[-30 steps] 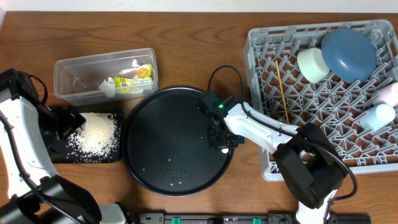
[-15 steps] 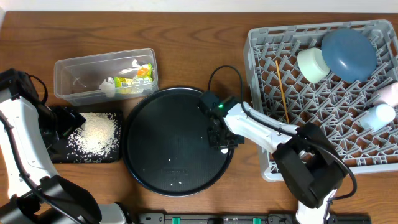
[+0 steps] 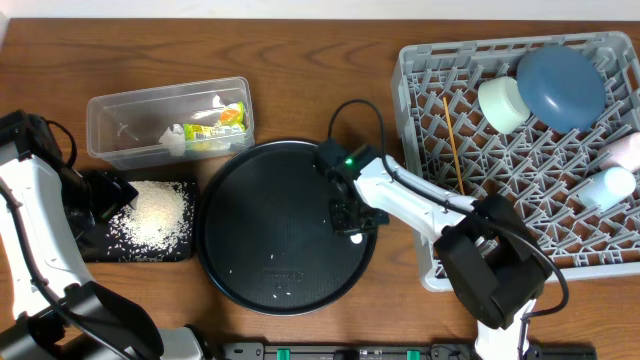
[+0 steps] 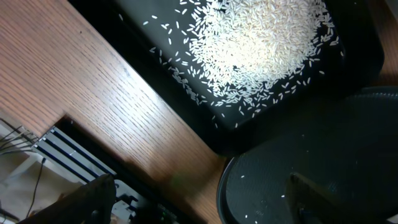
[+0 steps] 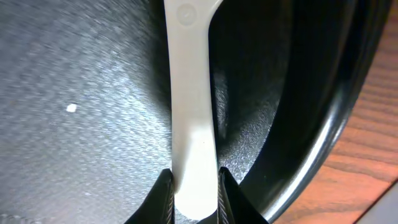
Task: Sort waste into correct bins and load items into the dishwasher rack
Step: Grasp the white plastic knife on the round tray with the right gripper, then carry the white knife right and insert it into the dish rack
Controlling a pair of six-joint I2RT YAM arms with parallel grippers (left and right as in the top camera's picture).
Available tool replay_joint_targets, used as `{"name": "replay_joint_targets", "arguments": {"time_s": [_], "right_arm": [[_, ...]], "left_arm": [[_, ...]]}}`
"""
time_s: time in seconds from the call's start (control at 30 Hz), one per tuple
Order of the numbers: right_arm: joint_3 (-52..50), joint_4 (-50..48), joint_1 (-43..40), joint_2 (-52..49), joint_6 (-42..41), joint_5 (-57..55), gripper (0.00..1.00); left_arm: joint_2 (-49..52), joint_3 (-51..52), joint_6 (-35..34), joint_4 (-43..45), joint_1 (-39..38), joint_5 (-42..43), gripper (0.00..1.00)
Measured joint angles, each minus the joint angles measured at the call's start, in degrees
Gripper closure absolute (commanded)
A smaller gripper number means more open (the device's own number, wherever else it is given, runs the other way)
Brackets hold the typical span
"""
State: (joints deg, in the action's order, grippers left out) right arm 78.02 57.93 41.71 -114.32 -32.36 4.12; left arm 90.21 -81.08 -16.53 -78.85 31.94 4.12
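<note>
Rice [image 4: 261, 37] lies heaped in the shallow black tray [image 4: 134, 31]. The left hand [image 4: 202, 199] is spread wide above that tray's corner and holds nothing. The right hand [image 5: 194, 193] is pinched narrow on the white plastic utensil [image 5: 189, 93], just inside the right rim of the round black tray [image 3: 260, 250]. The snack wrapper [image 3: 215, 125] sits in the clear tub [image 3: 125, 130]. In the rack [image 3: 420, 100] rest the dark-blue bowl [image 3: 560, 85], the mint bowl [image 3: 503, 103], the wooden stick [image 3: 452, 140], the pale-pink cup [image 3: 628, 150] and the light-blue cup [image 3: 610, 185].
</note>
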Motion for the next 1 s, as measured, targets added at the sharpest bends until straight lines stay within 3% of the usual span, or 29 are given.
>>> {"name": "replay_joint_targets", "arguments": {"time_s": [0.67, 1.0], "right_arm": [[16.79, 11.89, -1.07, 0.59, 3.48, -5.18, 0.90], [17.64, 12.66, -15.30, 10.47, 8.57, -7.21, 0.89]], "left_arm": [[0.00, 0.00, 0.00, -0.02, 0.00, 0.00, 0.12], [0.00, 0.00, 0.00, -0.02, 0.00, 0.00, 0.12]]}}
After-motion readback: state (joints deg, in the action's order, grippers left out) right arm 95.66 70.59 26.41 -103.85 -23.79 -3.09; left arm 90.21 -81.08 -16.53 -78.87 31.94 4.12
